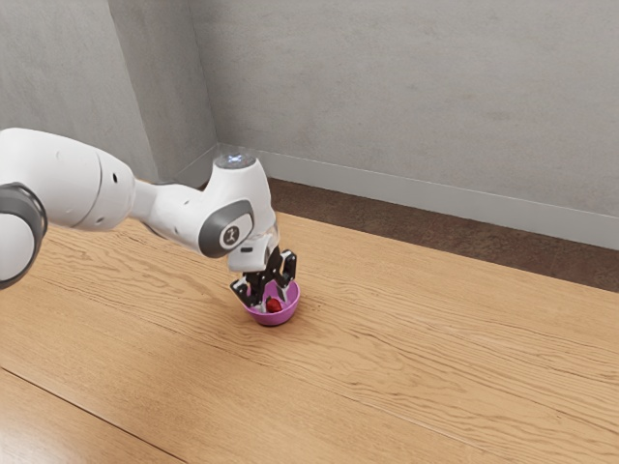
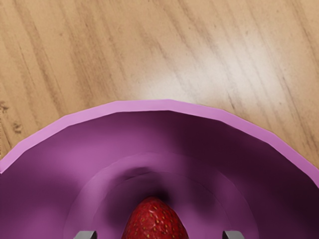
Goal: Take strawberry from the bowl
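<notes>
Grey concrete-like walls, pale baseboard, dark brown floor, wooden table.

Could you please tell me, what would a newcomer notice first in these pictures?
Probably the red strawberry, bright against the inside of the purple bowl. Next, perhaps, the big white arm coming in from the exterior view's left, its black gripper open and reaching down into the bowl on the wooden table.
</notes>
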### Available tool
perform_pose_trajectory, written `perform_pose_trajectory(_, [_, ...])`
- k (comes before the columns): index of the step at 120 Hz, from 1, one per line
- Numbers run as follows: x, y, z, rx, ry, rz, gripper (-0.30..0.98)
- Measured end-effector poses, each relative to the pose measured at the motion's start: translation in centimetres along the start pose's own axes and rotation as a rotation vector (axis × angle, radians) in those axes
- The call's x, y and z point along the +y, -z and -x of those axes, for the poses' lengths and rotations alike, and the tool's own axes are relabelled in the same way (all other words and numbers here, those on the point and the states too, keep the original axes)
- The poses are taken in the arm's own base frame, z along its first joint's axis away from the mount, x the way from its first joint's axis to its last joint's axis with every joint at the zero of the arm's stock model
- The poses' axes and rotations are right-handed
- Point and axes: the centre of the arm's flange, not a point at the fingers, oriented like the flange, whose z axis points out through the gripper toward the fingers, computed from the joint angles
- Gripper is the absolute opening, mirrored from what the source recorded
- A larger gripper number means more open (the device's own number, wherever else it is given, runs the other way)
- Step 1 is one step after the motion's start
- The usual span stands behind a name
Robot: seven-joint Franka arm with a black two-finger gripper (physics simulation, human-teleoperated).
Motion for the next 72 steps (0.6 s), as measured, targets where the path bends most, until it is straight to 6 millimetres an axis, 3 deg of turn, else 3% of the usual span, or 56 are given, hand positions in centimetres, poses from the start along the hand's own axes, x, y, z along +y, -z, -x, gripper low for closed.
perform_pose_trajectory(72, [-0.02,-0.67,0.60,-0.008,0.005,-0.015,0.25])
